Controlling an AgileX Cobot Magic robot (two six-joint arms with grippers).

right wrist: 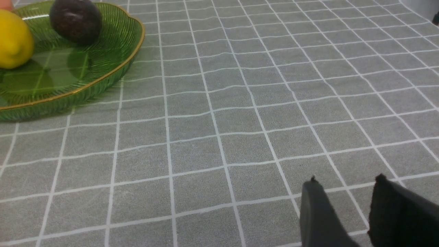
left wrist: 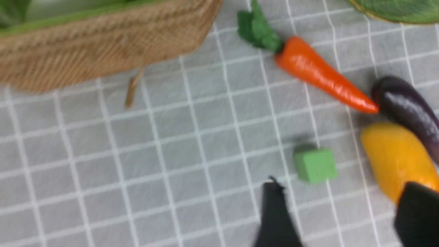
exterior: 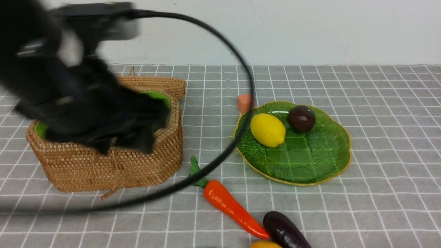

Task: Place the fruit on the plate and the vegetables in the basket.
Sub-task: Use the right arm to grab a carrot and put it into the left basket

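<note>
Grey gridded cloth carries the basket, with the carrot, eggplant and mango on the basket's near right. Both the left gripper and right gripper stand open and empty. Sorting seems midway; the carrot probably calls for the left one next.

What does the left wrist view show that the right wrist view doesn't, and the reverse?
Only left wrist: the carrot, eggplant, mango, green cube, part of the basket and the open left gripper.

Only right wrist: the lemon, the round maroon fruit and the open right gripper.

Both: part of the green plate and the gridded tabletop.
</note>
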